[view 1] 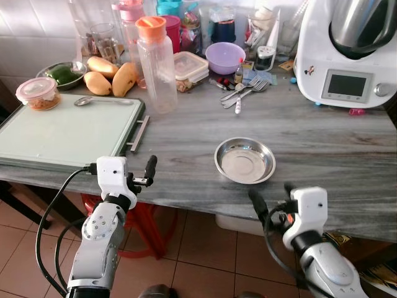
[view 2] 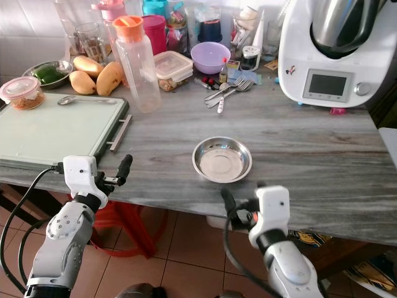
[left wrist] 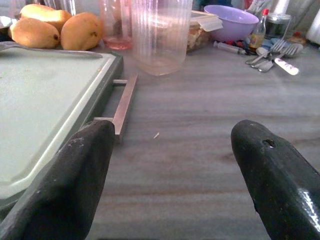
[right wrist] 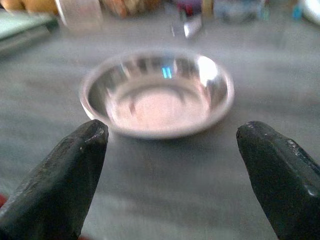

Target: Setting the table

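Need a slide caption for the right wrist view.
Open right gripper faces an empty steel dish on the grey counter.

Glossy metal bowl (view 1: 244, 161) on a matt, grey wood-grain table (view 1: 322, 143).

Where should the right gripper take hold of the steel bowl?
Judging by its shape, at the near rim. The steel bowl sits upright on the table, shallow with a thin flared lip. The open right gripper already faces it from the table's near edge; one finger over the lip, one under, looks best.
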Motion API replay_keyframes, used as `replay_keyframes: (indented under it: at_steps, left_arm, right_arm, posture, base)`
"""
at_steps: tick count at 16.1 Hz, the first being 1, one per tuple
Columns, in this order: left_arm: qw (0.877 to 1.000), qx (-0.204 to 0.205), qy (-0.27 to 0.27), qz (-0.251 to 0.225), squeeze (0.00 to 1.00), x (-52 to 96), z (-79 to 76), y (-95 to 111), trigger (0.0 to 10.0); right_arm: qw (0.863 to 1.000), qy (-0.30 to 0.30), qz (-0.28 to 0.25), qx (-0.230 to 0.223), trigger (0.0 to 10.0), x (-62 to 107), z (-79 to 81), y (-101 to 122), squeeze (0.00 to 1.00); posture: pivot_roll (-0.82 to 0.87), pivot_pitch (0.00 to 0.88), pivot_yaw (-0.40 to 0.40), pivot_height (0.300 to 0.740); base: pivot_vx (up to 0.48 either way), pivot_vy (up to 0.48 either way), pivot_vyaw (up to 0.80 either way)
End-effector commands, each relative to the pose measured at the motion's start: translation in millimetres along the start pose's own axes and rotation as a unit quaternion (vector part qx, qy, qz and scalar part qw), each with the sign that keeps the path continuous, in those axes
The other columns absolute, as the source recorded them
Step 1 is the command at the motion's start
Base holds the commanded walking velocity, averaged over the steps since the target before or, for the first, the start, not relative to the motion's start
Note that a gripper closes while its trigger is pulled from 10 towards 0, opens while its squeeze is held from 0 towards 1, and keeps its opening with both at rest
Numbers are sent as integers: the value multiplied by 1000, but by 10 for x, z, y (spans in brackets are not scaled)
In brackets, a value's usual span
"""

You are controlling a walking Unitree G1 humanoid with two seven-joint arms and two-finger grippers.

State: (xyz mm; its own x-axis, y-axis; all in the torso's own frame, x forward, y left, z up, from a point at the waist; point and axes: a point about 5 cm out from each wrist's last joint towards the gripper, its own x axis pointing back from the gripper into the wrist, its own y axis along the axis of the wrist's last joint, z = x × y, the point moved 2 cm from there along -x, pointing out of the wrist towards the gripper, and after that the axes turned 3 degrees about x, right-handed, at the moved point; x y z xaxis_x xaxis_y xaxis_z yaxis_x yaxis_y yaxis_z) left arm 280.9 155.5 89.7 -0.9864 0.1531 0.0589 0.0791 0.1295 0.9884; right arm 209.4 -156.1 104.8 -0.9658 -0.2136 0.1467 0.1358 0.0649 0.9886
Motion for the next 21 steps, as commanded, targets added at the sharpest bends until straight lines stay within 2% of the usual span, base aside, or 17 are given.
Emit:
replay_keyframes:
  at_steps: [1,2,3,6,7,13,15,18,21]
  left_arm:
    - [1000,5,22,3,0,-1,31,10,10000]
    - [999,7,33,11,0,4,35,-19,10000]
    - [999,9,36,15,0,11,38,-40,10000]
    - [999,-10,41,10,0,17,52,-59,10000]
    - [999,-8,45,14,0,20,42,-103,10000]
    - [999,-9,51,14,0,-36,27,-117,10000]
    - [998,-9,53,13,0,-53,25,-120,10000]
    - [998,-4,59,18,0,-42,27,-157,10000]
    - [998,1,64,26,0,-26,30,-204,10000]
  right_arm:
    - [1000,-12,-22,-1,10000,-29,14,96,1000]
    - [999,-32,-23,11,10000,-43,-35,94,918]
    - [998,-56,-22,23,10000,-58,-110,78,0]
    - [992,-112,-43,40,10000,-92,-306,143,0]
    - [986,-152,-50,44,10000,-113,-419,176,0]
    - [984,-165,-32,59,10000,-215,-432,91,0]
    - [987,-148,-40,50,10000,-235,-430,101,0]
    - [981,-186,-36,49,10000,-244,-528,82,0]
    - [975,-210,-24,74,10000,-252,-568,5,0]
  posture:
    - [-74,0,62,740]
    - [-74,0,63,740]
    - [-77,0,64,740]
    - [-83,0,60,740]
    - [-87,0,59,740]
    - [-86,0,49,740]
    - [-89,0,51,740]
    - [-86,0,50,740]
    - [-78,0,53,740]
  base:
    - [0,0,0]
    - [0,0,0]
    - [0,0,0]
    - [0,0,0]
    - [0,0,0]
    - [-80,0,0]
    - [-249,0,0]
    - [-281,0,0]
    - [-318,0,0]
